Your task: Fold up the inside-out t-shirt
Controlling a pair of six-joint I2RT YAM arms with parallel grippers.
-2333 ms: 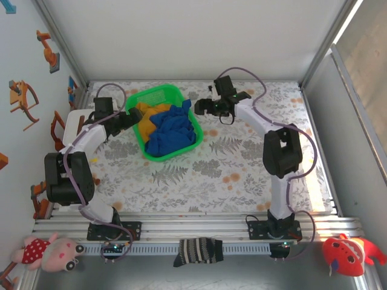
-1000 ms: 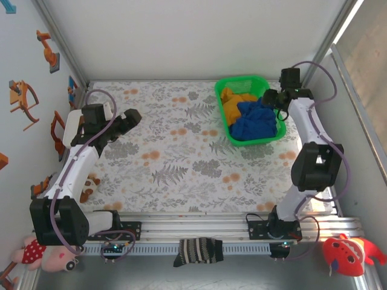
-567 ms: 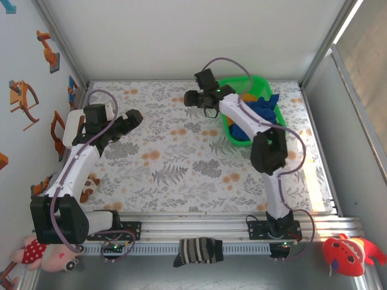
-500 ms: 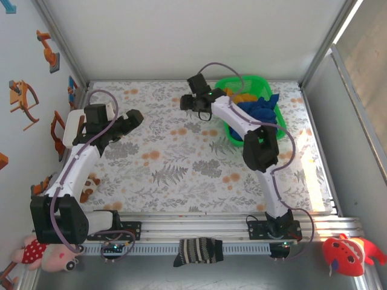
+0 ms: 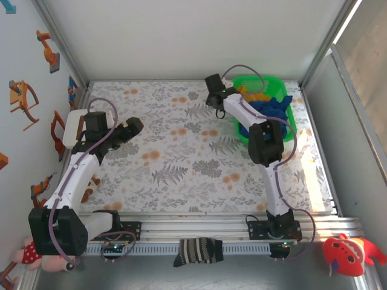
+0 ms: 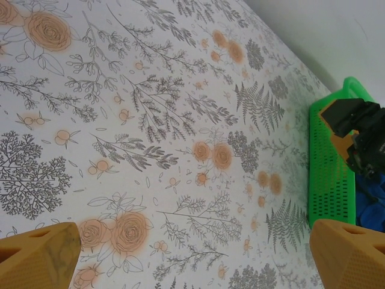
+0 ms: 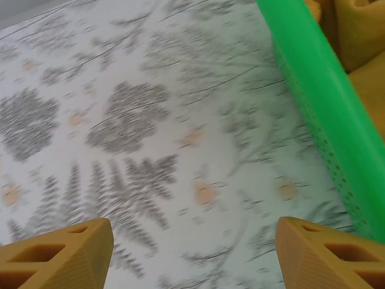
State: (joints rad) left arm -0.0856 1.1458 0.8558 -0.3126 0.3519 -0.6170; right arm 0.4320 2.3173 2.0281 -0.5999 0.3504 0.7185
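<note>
The inside-out t-shirt point(image 5: 275, 112) lies crumpled as a royal-blue heap in a green basket point(image 5: 240, 130) at the back right of the floral table. In the left wrist view a bit of its blue cloth point(image 6: 368, 202) shows behind the basket's mesh wall point(image 6: 328, 174). My right gripper point(image 5: 216, 100) hovers just left of the basket, open, with only tablecloth between its orange fingers point(image 7: 55, 255). The basket rim point(image 7: 319, 102) runs along the right of that view. My left gripper point(image 5: 134, 125) is open over the left of the table, far from the basket.
A mustard-yellow garment point(image 5: 251, 94) shares the basket, at its far end, and shows past the rim as yellow cloth point(image 7: 356, 36). A dark striped sock point(image 5: 198, 251) lies on the front rail. Plush toys point(image 5: 346, 254) sit at the front corners.
The basket went from left of the middle to the back right. My right arm swung left off it, then came back beside it. My left gripper rose and moved slightly nearer.
</note>
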